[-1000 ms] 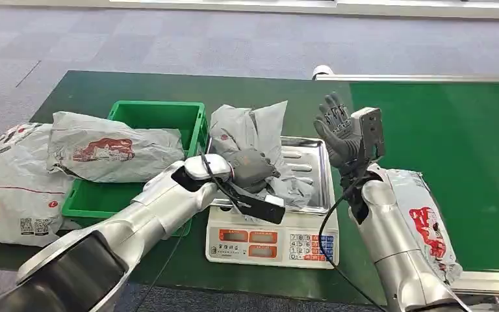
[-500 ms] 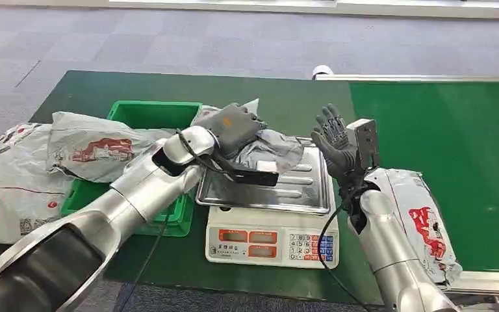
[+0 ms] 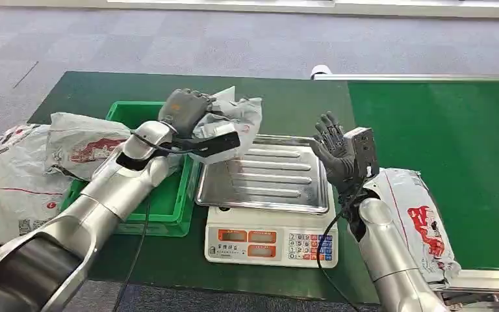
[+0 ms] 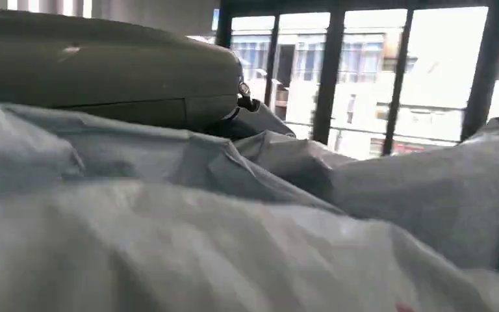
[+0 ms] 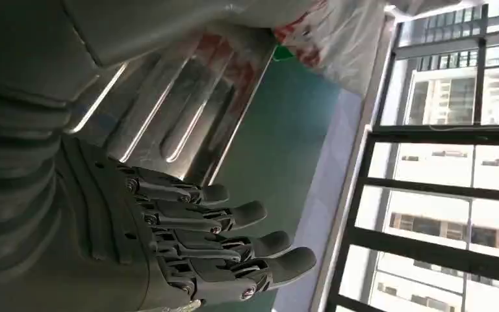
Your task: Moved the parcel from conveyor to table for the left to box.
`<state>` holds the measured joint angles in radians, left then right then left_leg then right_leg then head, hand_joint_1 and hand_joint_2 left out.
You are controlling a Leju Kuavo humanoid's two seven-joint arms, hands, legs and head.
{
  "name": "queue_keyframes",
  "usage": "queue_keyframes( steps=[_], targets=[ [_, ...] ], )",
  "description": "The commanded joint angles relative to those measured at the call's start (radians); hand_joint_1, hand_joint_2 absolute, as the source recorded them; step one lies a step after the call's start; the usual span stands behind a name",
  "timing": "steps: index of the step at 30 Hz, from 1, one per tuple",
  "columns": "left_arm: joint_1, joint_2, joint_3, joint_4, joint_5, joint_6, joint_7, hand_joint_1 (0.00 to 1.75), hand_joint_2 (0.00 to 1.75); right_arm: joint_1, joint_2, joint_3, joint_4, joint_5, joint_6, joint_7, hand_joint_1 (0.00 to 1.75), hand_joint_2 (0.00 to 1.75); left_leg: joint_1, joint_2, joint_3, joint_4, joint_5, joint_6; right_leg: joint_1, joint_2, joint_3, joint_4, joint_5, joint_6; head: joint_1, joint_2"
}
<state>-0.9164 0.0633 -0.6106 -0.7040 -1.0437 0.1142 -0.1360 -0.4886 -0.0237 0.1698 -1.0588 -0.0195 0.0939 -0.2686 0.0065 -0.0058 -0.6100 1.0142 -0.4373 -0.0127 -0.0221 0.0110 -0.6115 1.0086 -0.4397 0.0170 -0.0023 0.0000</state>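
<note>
Scale (image 3: 269, 240), 6 o'clock: its tray (image 3: 266, 182) now bare, the parcel (image 3: 230, 120) lifted off within the last second. Right hand (image 3: 333, 153), 3 o'clock: raised, fingers spread, holding nothing. Left hand (image 3: 183, 109), 11 o'clock: clasping the parcel above the bin's (image 3: 169, 218) far right corner, so boxing is judged imminent. Bin: one bag (image 3: 81, 146) draped over its 9 o'clock rim. Conveyor (image 3: 442, 123), 2 o'clock.

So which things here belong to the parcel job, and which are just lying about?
In the job: grey parcel held by the left hand; green crate; scale; right hand, open.
Lying about: bags beside the crate; parcel on the belt.
</note>
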Motion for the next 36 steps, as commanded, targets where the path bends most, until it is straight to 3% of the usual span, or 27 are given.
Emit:
queue_keyframes(
  steps=[1, 8, 13, 20, 29, 31, 32, 33, 34, 36],
  targets=[
    [0.017, 0.077, 0.135, 0.115, -0.016, 0.040, 0.014, 1.75, 1.75, 0.006, 0.013, -0.045, -0.025, 0.007, -0.002, 0.014, 0.00, 1.75, 0.001, 0.003, 0.002, -0.001, -0.001, -0.001, 0.002, 0.003, 0.001, -0.001, 0.000, -0.001, 0.000, 0.000],
    [0.083, 0.175, 0.276, 0.185, -0.117, 0.199, 0.160, 1.75, 1.75, 0.000, -0.015, -0.032, 0.021, -0.003, -0.004, 0.003, 0.00, 1.75, 0.000, 0.007, 0.003, -0.002, -0.001, -0.001, 0.001, 0.007, 0.001, 0.000, 0.001, -0.001, 0.000, 0.000],
    [0.149, 0.247, 0.386, 0.160, -0.175, 0.239, 0.184, 1.75, 1.75, -0.013, -0.018, -0.028, 0.015, -0.019, -0.009, 0.011, 0.00, 1.75, 0.001, 0.016, 0.003, -0.003, -0.002, -0.003, 0.002, 0.015, -0.004, 0.000, 0.003, -0.005, 0.000, 0.000],
    [0.265, 0.265, 0.467, 0.040, -0.264, 0.315, 0.244, 1.75, 1.75, 0.004, -0.034, -0.020, 0.027, -0.030, -0.010, 0.011, 0.00, 1.75, 0.003, 0.019, 0.007, -0.005, -0.003, -0.004, 0.005, 0.017, -0.001, -0.002, 0.002, -0.008, 0.000, 0.000],
    [0.257, 0.274, 0.496, 0.026, -0.363, 0.276, 0.302, 1.75, 1.75, 0.032, -0.036, -0.019, 0.010, -0.040, -0.013, 0.004, 0.00, 1.75, 0.005, 0.011, 0.002, -0.002, -0.003, -0.005, 0.007, 0.010, -0.003, -0.001, 0.001, -0.008, 0.000, 0.000],
    [0.265, 0.265, 0.510, 0.040, -0.364, 0.251, 0.300, 1.75, 1.75, 0.046, -0.037, -0.023, 0.000, -0.040, -0.016, 0.004, 0.00, 1.75, 0.004, 0.011, 0.003, -0.003, -0.003, -0.005, 0.006, 0.009, -0.002, -0.001, 0.001, -0.008, 0.000, 0.000],
    [0.267, 0.237, 0.550, 0.048, -0.268, 0.214, 0.187, 1.75, 1.75, 0.058, -0.042, -0.026, -0.013, -0.041, -0.021, 0.003, 0.00, 1.75, 0.004, 0.011, 0.002, -0.003, -0.003, -0.006, 0.006, 0.010, -0.003, -0.001, 0.001, -0.008, 0.000, 0.000],
    [0.273, 0.225, 0.561, 0.049, -0.240, 0.201, 0.158, 1.05, 1.75, 0.067, -0.051, -0.028, -0.020, -0.041, -0.021, 0.004, 0.00, 1.75, 0.004, 0.010, 0.003, -0.003, -0.003, -0.005, 0.006, 0.009, -0.002, -0.001, 0.001, -0.008, 0.000, 0.000],
    [0.284, 0.211, 0.576, 0.041, -0.191, 0.184, 0.116, 0.00, 1.75, 0.083, -0.063, -0.030, -0.037, -0.046, -0.021, 0.001, 0.00, 1.75, 0.004, 0.009, 0.003, -0.004, -0.002, -0.005, 0.006, 0.008, -0.002, -0.002, 0.001, -0.008, 0.000, 0.000],
    [0.327, 0.200, 0.570, -0.014, -0.125, 0.169, 0.064, 0.00, 1.75, 0.110, -0.092, -0.031, -0.058, -0.062, -0.013, -0.003, 0.00, 1.75, 0.003, 0.008, 0.003, -0.004, -0.002, -0.005, 0.005, 0.006, -0.002, -0.001, 0.000, -0.008, 0.000, 0.000]
  ],
)
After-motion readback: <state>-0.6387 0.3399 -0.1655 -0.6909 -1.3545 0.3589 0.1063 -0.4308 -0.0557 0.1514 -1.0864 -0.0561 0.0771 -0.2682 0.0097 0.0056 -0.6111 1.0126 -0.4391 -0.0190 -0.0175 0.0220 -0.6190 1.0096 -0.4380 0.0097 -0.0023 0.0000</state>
